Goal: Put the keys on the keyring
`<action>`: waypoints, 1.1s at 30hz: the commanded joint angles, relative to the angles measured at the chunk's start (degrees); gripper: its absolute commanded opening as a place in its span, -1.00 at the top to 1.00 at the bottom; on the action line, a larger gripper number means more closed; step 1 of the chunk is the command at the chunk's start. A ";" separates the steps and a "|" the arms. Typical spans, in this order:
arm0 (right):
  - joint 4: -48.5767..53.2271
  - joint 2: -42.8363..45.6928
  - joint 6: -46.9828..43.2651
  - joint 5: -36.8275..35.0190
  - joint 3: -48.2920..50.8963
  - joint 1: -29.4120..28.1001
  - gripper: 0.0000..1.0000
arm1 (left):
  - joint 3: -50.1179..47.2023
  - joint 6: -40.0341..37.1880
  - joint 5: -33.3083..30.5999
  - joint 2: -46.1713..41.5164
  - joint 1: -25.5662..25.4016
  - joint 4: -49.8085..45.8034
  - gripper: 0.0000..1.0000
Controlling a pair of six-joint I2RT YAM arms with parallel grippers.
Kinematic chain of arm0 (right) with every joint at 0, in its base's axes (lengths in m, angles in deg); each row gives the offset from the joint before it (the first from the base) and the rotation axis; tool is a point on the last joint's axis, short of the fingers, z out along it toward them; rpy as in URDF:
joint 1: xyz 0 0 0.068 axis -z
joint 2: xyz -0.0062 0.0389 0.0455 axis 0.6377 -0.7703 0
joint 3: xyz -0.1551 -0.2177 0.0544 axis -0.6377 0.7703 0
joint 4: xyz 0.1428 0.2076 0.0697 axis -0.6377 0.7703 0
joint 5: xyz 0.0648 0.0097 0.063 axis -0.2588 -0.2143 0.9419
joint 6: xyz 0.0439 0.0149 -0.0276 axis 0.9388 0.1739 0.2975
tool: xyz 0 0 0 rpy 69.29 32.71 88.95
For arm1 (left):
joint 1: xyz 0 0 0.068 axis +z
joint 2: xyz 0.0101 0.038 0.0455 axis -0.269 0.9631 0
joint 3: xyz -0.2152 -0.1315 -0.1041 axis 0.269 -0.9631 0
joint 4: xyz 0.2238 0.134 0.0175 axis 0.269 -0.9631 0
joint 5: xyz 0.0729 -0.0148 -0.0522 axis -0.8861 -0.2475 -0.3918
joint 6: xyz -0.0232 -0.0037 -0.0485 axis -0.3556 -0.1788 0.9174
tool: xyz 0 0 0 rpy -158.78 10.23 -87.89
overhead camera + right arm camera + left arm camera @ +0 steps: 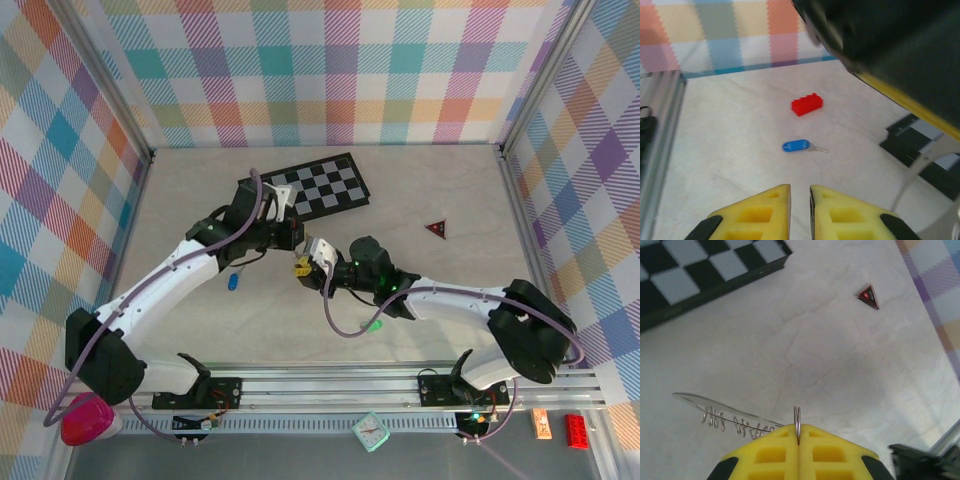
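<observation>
At mid-table, the keyring [797, 416] is pinched edge-on in the clenched left gripper [798, 434], near the chessboard [700, 275]. No coloured key is threaded: the blue key [796, 145] is seen lying flat on the table beside the red block [807, 104], and the green key [375, 326] nearer the front rail. The right gripper [800, 200] is poised beside the left one, jaws narrowly parted with nothing between them. Both pick-ups and both threadings are judged outstanding.
</observation>
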State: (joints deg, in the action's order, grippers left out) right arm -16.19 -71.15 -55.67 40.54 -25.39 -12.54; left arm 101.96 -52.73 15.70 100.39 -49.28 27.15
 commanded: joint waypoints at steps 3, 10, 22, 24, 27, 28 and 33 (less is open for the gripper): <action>-13.50 -2.40 -0.06 -7.94 3.91 -0.42 0.65 | 8.45 19.66 1.23 3.87 -0.76 -12.58 1.00; -22.61 -4.62 -2.74 -10.70 6.94 -0.31 0.64 | 11.21 37.29 5.03 5.68 -0.78 -17.37 1.00; -32.74 -9.21 -6.20 -11.87 8.80 -0.31 0.58 | 13.19 47.82 10.17 6.68 -0.74 -26.96 1.00; -34.13 -9.50 -6.75 -11.56 9.31 -0.30 0.57 | 13.05 48.40 10.88 6.68 -0.65 -27.80 1.00; -35.68 -9.36 -7.49 -9.07 10.09 -0.31 0.56 | 12.56 49.68 12.35 6.68 -0.43 -27.83 1.00; -36.16 -9.28 -7.62 -8.66 10.30 -0.31 0.56 | 12.48 50.06 12.65 6.70 -0.34 -27.83 1.00; -38.58 -8.81 -7.75 -7.19 11.57 -0.31 0.56 | 12.28 50.98 13.37 6.60 -0.12 -27.92 1.00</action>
State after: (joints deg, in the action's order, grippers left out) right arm -49.61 -80.20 -62.51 31.46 -14.86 -12.54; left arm 113.52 -3.80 26.32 106.86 -49.58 1.27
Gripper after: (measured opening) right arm 0.220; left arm 0.045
